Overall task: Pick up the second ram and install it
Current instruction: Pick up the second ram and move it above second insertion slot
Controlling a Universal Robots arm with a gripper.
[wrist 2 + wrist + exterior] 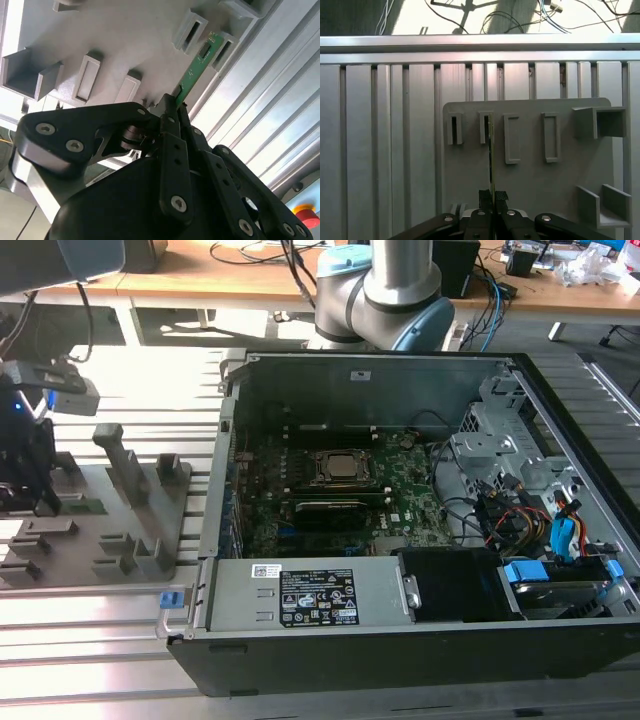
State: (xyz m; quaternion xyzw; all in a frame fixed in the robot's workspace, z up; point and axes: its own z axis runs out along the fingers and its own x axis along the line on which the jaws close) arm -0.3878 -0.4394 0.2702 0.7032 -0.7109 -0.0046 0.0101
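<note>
Your gripper (176, 102) pinches the ram (198, 65) tight at the grey tray (95, 530), on the exterior view's left. You have grabbed it, but it is well apart from the computer (350, 390) and not yet put in.

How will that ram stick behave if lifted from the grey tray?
Probably stiff and light: the second ram is a thin, flat board. Pinched near one end by the gripper, it could pivot or slip. Its chips look fragile, so scraping the grey tray seems risky.

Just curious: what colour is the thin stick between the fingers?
Green: the second ram, best in second wrist view.
</note>
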